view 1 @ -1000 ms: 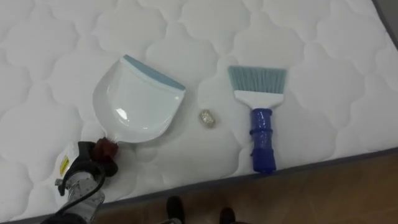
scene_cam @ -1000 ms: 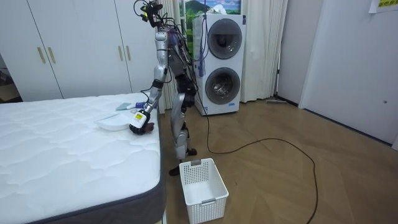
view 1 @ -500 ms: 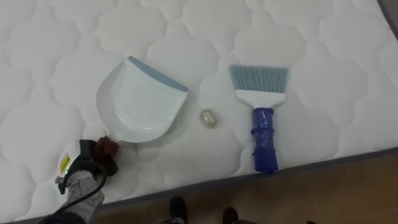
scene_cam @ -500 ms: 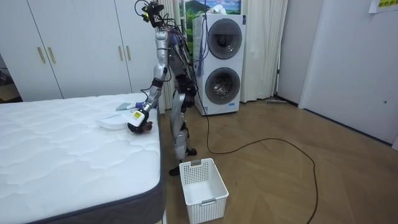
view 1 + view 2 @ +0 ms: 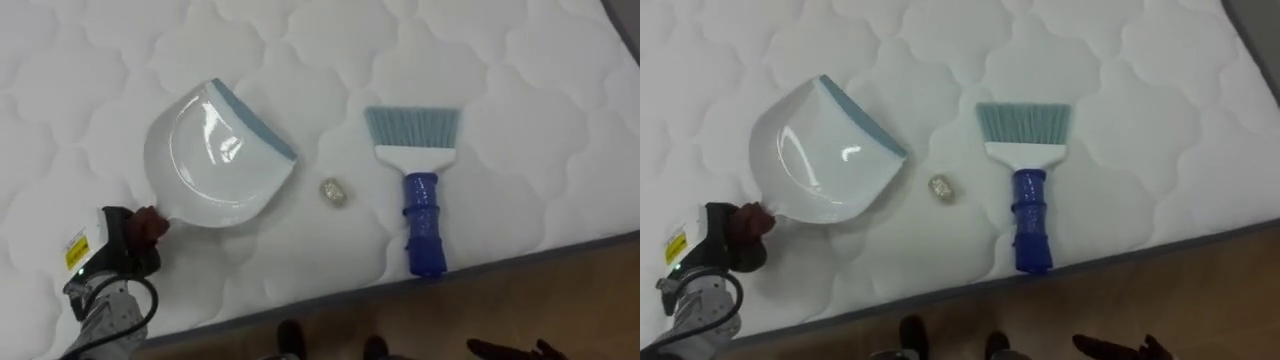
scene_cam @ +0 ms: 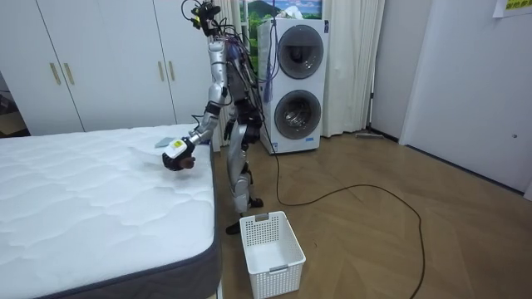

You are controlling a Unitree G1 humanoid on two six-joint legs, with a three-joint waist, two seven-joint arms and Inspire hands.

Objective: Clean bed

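A white dustpan (image 5: 215,150) with a blue lip hangs tilted just above the white quilted mattress (image 5: 520,80). My left hand (image 5: 110,245) is shut on its handle at the lower left. A small crumpled yellowish ball (image 5: 333,191) lies on the mattress just right of the pan's lip. Further right lies a brush (image 5: 420,190) with a blue handle and teal bristles that point away from me. My right hand (image 5: 510,349) shows at the bottom edge over the floor, fingers stretched out, holding nothing.
I stand at the bed's side by its edge (image 5: 480,265), on wooden floor. A white plastic basket (image 6: 270,249) sits on the floor near the bed's corner. Stacked washing machines (image 6: 295,83) and white wardrobes (image 6: 100,58) stand behind.
My left hand has risen and moved left with the dustpan, which has lifted off the mattress and tilted. The brush and the ball lie as before.
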